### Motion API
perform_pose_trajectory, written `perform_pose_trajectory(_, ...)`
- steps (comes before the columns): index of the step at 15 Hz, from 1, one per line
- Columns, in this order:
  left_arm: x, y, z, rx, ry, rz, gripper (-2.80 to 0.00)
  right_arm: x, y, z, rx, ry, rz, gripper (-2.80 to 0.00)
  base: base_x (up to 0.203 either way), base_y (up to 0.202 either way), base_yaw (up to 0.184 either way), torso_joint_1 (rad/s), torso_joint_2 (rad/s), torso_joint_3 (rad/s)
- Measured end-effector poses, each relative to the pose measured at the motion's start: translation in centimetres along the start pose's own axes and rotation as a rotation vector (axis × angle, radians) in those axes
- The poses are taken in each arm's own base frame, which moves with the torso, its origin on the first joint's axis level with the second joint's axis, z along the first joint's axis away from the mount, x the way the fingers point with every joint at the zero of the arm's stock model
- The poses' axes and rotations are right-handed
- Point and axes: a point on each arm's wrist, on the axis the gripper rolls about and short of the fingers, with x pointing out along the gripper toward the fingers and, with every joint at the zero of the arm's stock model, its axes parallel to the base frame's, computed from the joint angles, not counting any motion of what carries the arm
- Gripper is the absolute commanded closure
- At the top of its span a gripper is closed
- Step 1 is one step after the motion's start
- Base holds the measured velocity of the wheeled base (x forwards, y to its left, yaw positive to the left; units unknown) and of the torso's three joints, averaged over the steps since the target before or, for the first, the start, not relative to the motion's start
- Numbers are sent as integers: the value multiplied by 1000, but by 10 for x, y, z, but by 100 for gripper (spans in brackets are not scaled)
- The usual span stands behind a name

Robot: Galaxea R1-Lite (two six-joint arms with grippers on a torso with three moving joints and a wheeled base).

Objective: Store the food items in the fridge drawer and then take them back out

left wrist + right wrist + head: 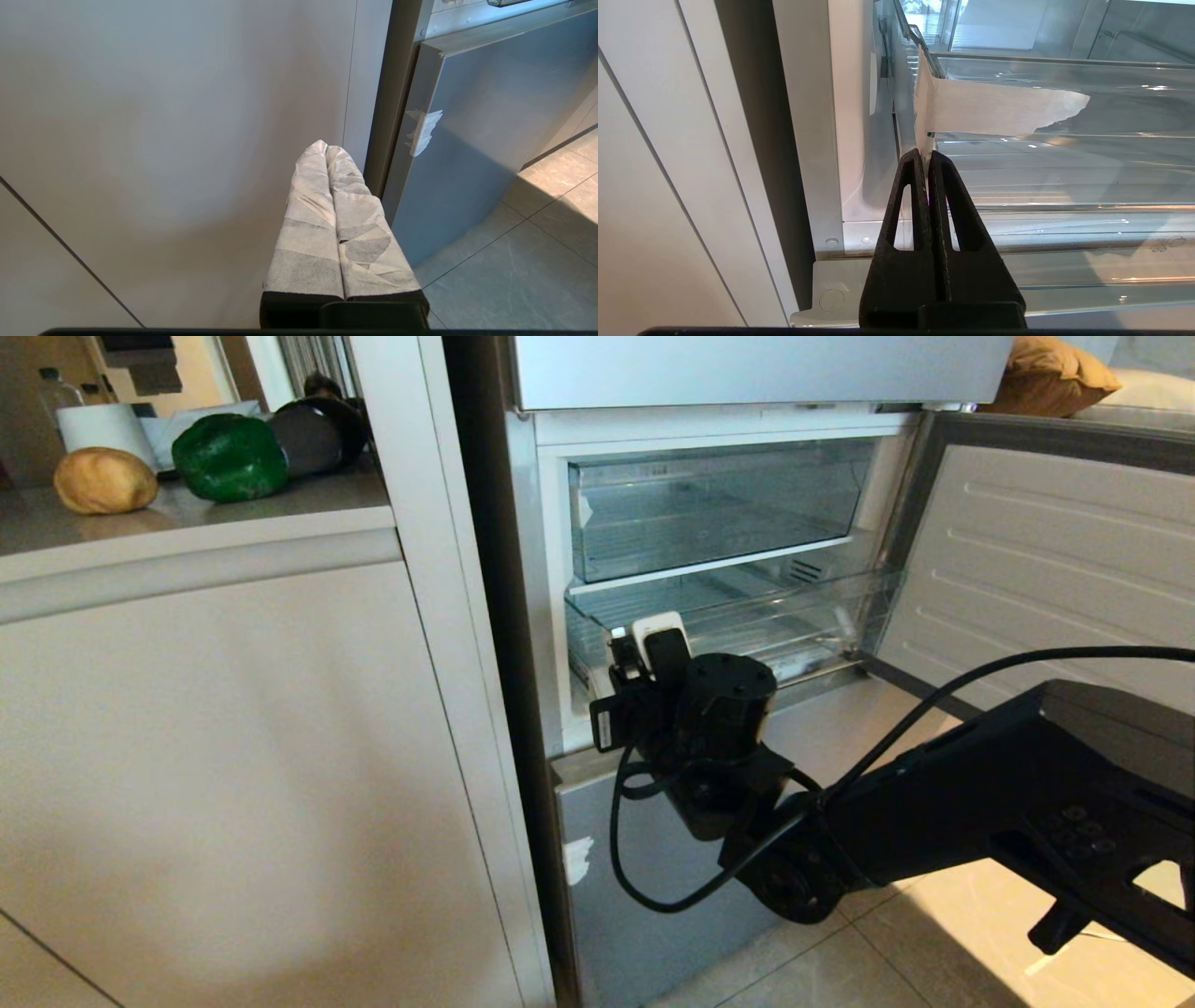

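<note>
A golden-brown roundish lump (105, 480) and a glossy green bell pepper (229, 457) lie on the counter (233, 513) at the far left. The fridge's middle front (1046, 569) stands swung open to the right. Behind it are two clear drawers. My right gripper (924, 156) is at the left corner of the lower clear fridge drawer (784, 616), shut on a white tape tab (994, 112) stuck to that drawer's front. My left gripper (326, 148), wrapped in white tape, is shut on nothing. It hangs low beside the cabinet front.
The upper clear drawer (709, 504) sits shut above. The lowest silver-blue front (644, 896) with a tape scrap is closed. A white cup (105, 429), a dark cylinder (317, 434) and a bottle (54, 387) stand behind the food. Tiled floor (934, 943) lies under my right arm.
</note>
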Motion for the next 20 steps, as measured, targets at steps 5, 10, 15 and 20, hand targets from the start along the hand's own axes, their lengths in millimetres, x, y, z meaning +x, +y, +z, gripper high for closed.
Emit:
perform_pose_trajectory(5,0,0,0,0,0,0,0,-2,2,1,3,-1,5,-280,0,0,0,0,0,0)
perform_pose_trajectory(10,0,0,0,0,0,0,0,-6,1,2,2,2,9,-280,0,0,0,0,0,0)
perform_pose_trajectory(15,0,0,0,0,0,0,0,-27,1,4,-12,44,-8,-280,0,0,0,0,0,0)
perform_pose_trajectory(20,0,0,0,0,0,0,0,-49,9,11,-16,65,-37,-280,0,0,0,0,0,0)
